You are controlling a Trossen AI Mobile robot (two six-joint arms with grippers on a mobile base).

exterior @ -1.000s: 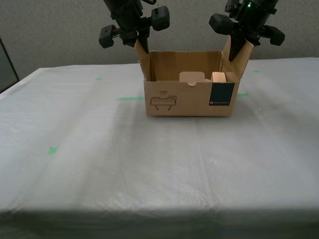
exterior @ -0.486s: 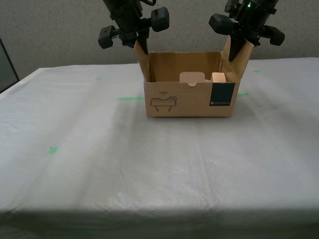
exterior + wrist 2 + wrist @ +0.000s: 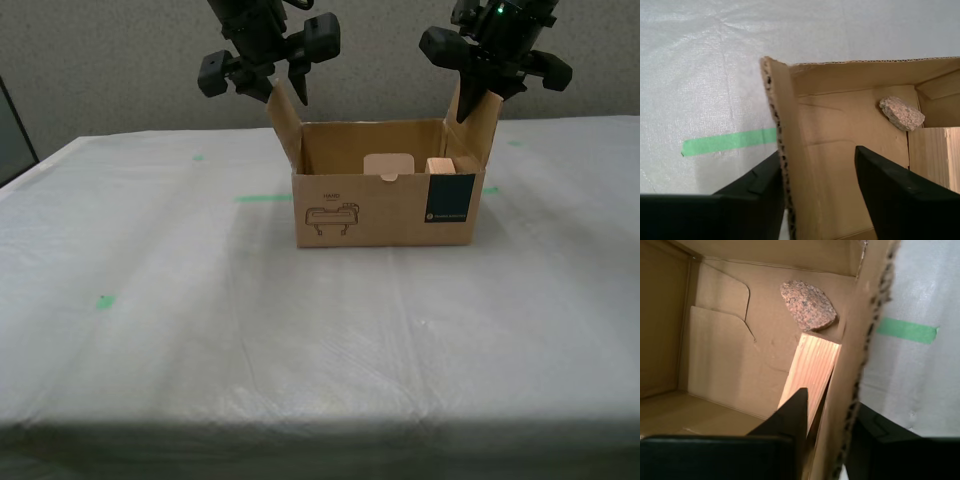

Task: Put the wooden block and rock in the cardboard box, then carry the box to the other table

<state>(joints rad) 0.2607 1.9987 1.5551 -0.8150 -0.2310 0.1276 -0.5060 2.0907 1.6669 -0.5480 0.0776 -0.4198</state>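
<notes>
With the fingers [image 3: 790,415] of my first gripper [image 3: 470,105] pinching the upright flap at the three o'clock end of the cardboard box [image 3: 370,210] in the exterior view, and keeping those of my second gripper [image 3: 288,90] spread astride the nine o'clock flap. Seeing the box sitting on the cloth-draped counter [image 3: 300,350] toward twelve o'clock, carrying the wooden block [image 3: 440,165] and rock [image 3: 901,113] at its three o'clock end. Judging the load light but lopsided, the flaps stiff yet tearable; favouring holds low near the folds.
</notes>
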